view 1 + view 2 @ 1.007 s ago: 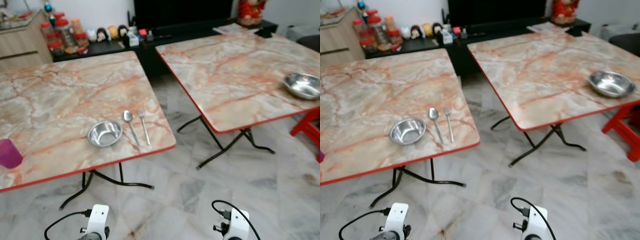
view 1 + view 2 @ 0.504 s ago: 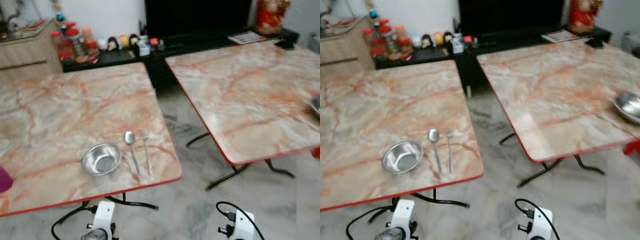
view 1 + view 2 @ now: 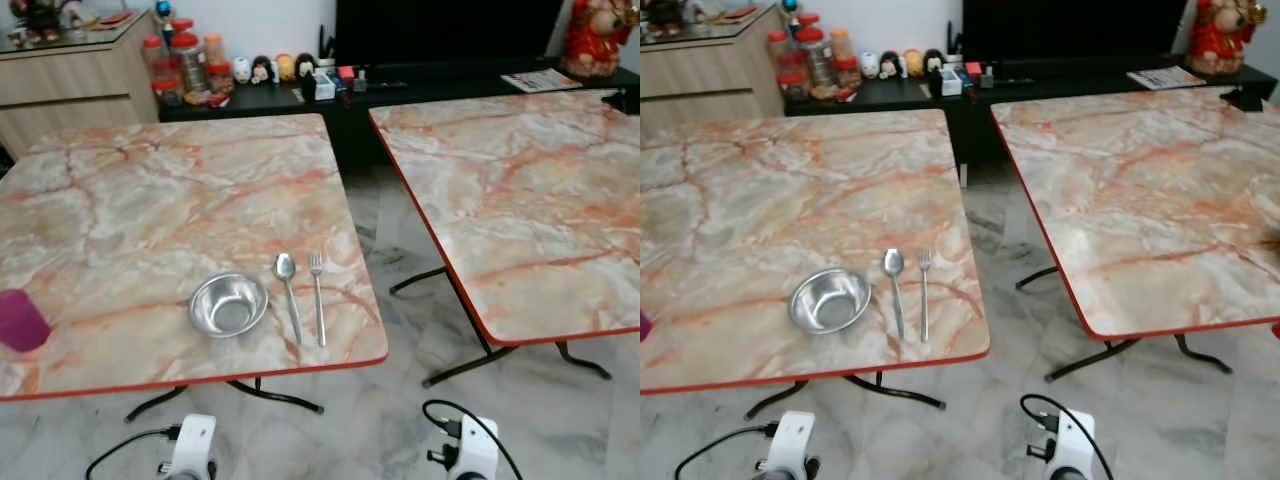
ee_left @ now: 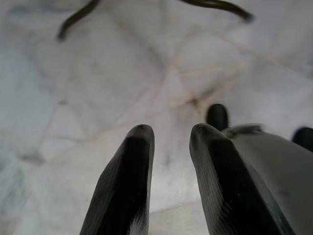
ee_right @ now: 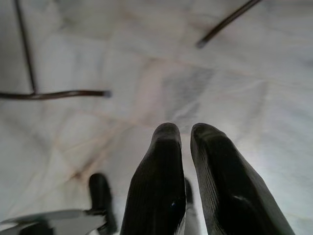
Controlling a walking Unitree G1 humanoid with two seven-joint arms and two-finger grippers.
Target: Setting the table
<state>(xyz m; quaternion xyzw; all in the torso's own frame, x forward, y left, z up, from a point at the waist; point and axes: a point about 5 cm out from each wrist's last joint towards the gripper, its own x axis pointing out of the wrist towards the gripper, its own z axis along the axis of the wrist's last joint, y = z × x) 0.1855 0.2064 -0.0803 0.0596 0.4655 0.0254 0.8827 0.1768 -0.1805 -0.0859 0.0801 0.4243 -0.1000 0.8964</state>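
A steel bowl (image 3: pixel 229 303) sits near the front edge of the left marble table (image 3: pixel 150 200). A spoon (image 3: pixel 288 296) and a fork (image 3: pixel 317 297) lie side by side just right of it. A purple cup (image 3: pixel 20 320) stands at the table's front left. Both arms hang low over the floor in front of the table, their wrists at the picture's lower edge. My left gripper (image 4: pixel 170 128) points at the floor, fingers about a finger's width apart and holding nothing. My right gripper (image 5: pixel 185 128) also points at the floor, its fingers nearly touching and empty.
A second marble table (image 3: pixel 520 190) stands to the right across a floor gap (image 3: pixel 400 260). Black folding legs (image 3: pixel 275 395) reach out under both tables. A low black cabinet (image 3: pixel 300 95) with jars and figurines and a wooden sideboard (image 3: pixel 70 80) line the back wall.
The whole picture has shifted, so the camera moved: the left table now sits more central and the right table's steel bowl has left the frame. Bowl, spoon and fork lie as before.
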